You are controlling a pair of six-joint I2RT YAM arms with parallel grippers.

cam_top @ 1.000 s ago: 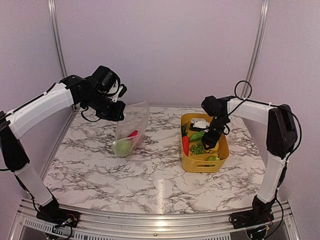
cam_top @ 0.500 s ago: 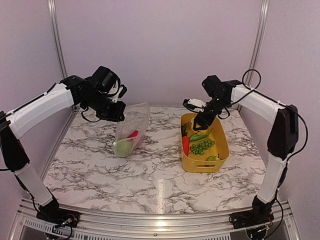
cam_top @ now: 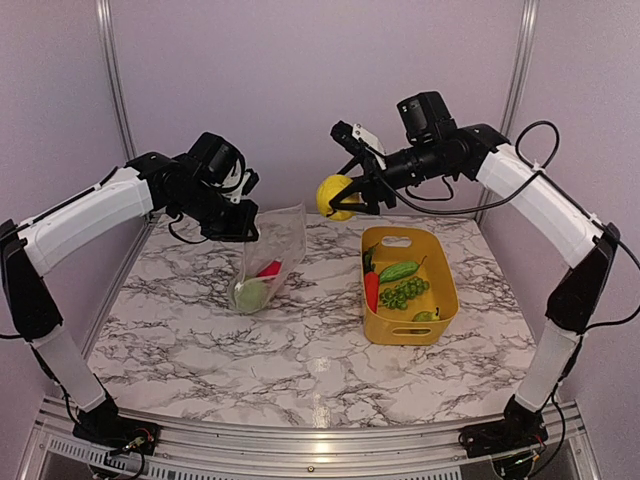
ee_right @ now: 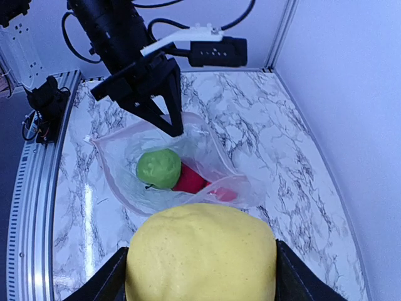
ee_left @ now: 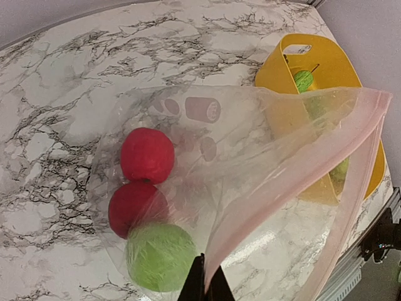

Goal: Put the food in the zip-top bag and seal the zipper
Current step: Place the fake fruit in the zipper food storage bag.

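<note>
From above, the right gripper is seen high over the back of the surface, between the yellow basket and the zip-top bag. Its jaws are spread wide around the lemon. A second ago this gripper was down inside the basket. The lemon has since been lifted out and carried most of the way to the bag. The left gripper is pinched tight on the bag's upper edge, as it was a second ago, so the bag hangs upright with its bottom resting on the surface. A carrot and green pieces are left in the basket, so the filling is judged only partly done.

In the left wrist view, the closed fingertips are seen nipping the zipper, a pinkish strip along the mouth. The mouth is held agape towards the basket. Two red fruits and a green apple lie at the bottom of the bag.

In the right wrist view, the lemon fills the lower frame between the dark fingers. The open bag lies below and beyond it, so a further advance over the mouth is judged necessary before release. The zipper is not yet sealed.
</note>
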